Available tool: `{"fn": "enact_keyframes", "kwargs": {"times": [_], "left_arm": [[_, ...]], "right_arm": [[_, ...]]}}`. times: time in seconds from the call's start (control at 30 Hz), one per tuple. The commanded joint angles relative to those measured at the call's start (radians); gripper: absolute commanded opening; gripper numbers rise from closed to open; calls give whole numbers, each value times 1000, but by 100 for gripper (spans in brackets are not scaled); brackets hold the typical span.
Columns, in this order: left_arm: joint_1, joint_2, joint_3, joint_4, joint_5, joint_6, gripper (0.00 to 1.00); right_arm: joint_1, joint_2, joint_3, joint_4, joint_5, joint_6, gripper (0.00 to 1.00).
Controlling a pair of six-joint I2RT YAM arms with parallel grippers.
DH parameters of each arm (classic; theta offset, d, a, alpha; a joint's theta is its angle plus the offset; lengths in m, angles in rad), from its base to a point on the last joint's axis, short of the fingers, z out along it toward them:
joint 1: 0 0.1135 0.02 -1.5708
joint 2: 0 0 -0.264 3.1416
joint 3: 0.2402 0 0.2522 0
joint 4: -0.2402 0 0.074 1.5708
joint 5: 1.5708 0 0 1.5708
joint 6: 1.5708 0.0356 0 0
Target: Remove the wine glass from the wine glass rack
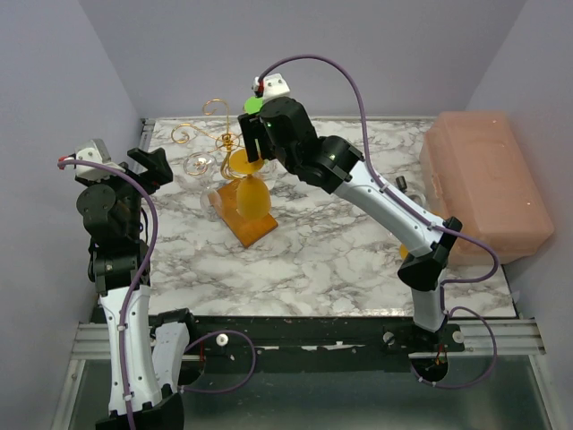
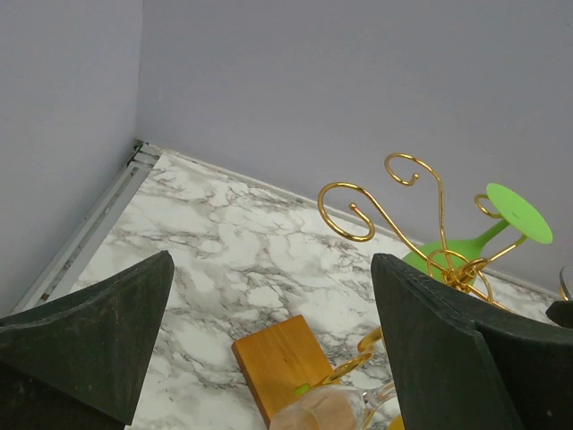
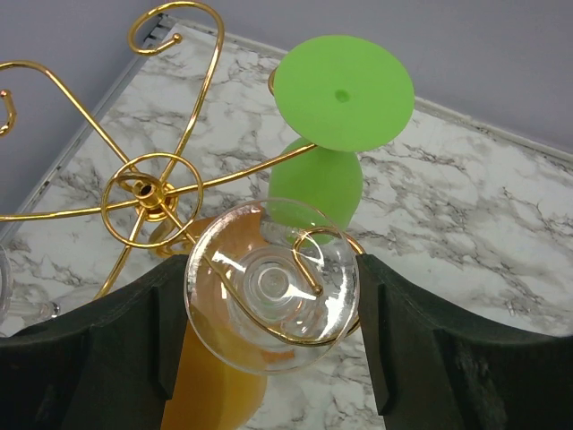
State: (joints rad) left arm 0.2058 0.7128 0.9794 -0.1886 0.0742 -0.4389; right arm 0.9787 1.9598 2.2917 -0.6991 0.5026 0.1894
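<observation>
Left claw [image 2: 272, 269]: hanging over the near-left part of the tabletop [image 1: 340, 260], fingers standing wide apart, gripping nothing, well apart from the rack.
Rack base [image 1: 251, 224]: the flat orange-brown wooden block is lying on the marble tabletop, angled toward the near right.
Wine glass rack [image 1: 215, 134]: the gold wire post is rising from the base, its scroll arms curling outward from a ring-shaped hub.
Wine glass [image 3: 235, 296]: hanging upside down on a scroll arm at the rack's right side, clear bowl pointing down, clear round foot on top, the arm's curled end hooking around the stem.
Right claw [image 3: 271, 269]: reaching in from the right at the height of the foot, its two dark fingers [image 3: 107, 349] clamping the clear foot's rim from either side in the right wrist view.
Clear glass [image 1: 211, 201]: hanging on the rack's left side, just beside the base.
Green glass [image 3: 345, 90]: hanging on the arm just behind the wine glass, green foot tilting upward.
Pink box [image 1: 488, 184]: sitting at the far right of the tabletop, well apart from the rack.
</observation>
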Motion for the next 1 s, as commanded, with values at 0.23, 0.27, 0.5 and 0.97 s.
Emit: {"fn": "enact_keyframes", "kwargs": {"times": [0.23,0.27,0.5,0.97], "left_arm": [[8,4,-9,16,26,-9,94],[7,4,-8,15,26,-9,94],[6,1,-8,16,29,-11,94],[7,2,-10,18,35,-14,94]], "right_arm": [[16,50,74,113,52,-69,70],[16,51,73,120,62,-75,70],[15,62,66,163,113,-112,71],[16,51,45,213,219,-179,71]]}}
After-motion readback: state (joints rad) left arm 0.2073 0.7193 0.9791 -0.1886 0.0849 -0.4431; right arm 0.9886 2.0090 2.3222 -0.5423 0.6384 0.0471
